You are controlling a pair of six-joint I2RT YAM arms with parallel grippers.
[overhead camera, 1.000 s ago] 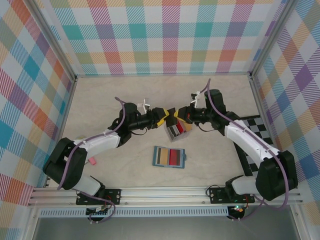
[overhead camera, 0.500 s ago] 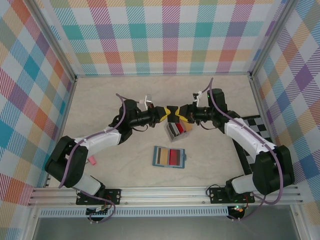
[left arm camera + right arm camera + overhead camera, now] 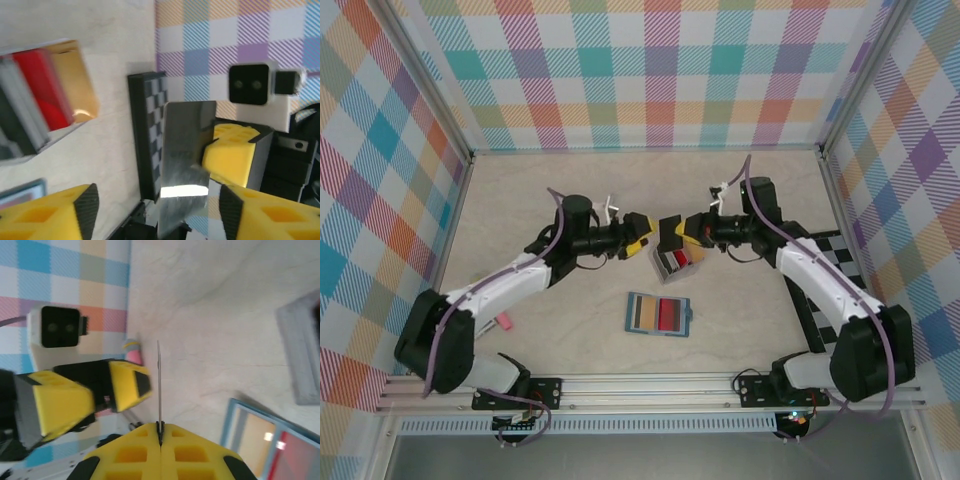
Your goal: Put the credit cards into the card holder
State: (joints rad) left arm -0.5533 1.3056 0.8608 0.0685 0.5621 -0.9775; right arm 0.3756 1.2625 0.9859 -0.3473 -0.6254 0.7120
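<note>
The step in hand is, as I judge it, the passing of one card between the two arms in the air over the middle of the worktop (image 3: 550, 190). The right gripper (image 3: 672, 232) is closed tight on a silver-grey card (image 3: 187, 150). In the right wrist view this card stands edge-on, pinched between the two yellow fingers. The left gripper (image 3: 642, 233) faces it from just beside. Its jaws stand wide apart and it holds nothing; the card is in front of its fingers, not between them.

The next move calls for the right arm to carry the card toward the front edge, turn it flat and low, and slide it into a free slot of the card holder (image 3: 688, 316). The card is thin and shiny, so I think the angle must be exact, otherwise it stops on the rim of the slot.

The card holder lies open near the middle of the front edge, well apart from both grippers. Inside it I see a brownish-gold band and a red band, probably cards already in place. The grey rack (image 3: 696, 260) stands just below the two grippers, between them and the holder. It holds a gold card (image 3: 75, 80), a red card (image 3: 37, 82) and some grey and dark ones, blurred.
</note>
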